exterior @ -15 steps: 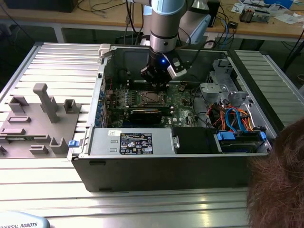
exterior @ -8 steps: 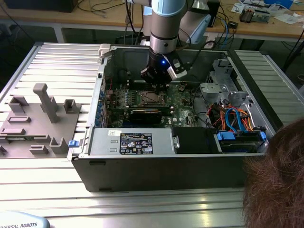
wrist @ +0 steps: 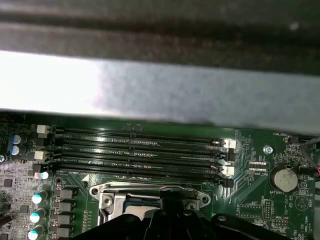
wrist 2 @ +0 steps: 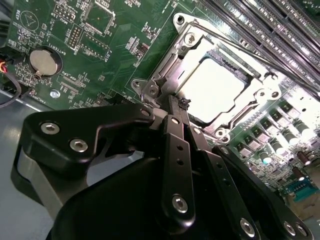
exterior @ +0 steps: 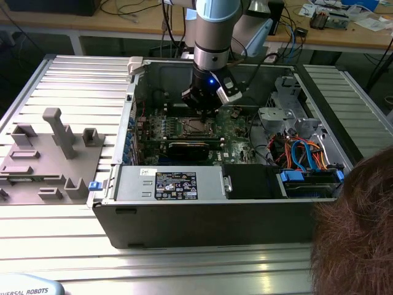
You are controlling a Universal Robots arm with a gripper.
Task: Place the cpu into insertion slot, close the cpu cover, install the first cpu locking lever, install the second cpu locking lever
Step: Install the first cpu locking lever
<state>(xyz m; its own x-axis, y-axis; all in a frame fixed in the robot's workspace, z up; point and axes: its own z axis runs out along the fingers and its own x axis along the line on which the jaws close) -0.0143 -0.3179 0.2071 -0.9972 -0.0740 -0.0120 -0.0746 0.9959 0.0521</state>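
The jaws were clenched together, their tips at the edge of the cover point(wrist 2: 200, 47), holding nothing I could make out. The gripper point(wrist 2: 179, 107) stood just beside the slot point(wrist 2: 165, 82). The chip point(wrist 2: 215, 87) lay inside the slot under the cover's window, on the green board point(wrist 2: 115, 55) inside the computer case point(exterior: 209, 215) on the tabletop point(exterior: 73, 246)

Memory slots point(wrist: 140, 155) crowd one side of the insertion slot point(wrist 2: 220, 90) — the coin cell point(wrist 2: 44, 61) side seems clearer.
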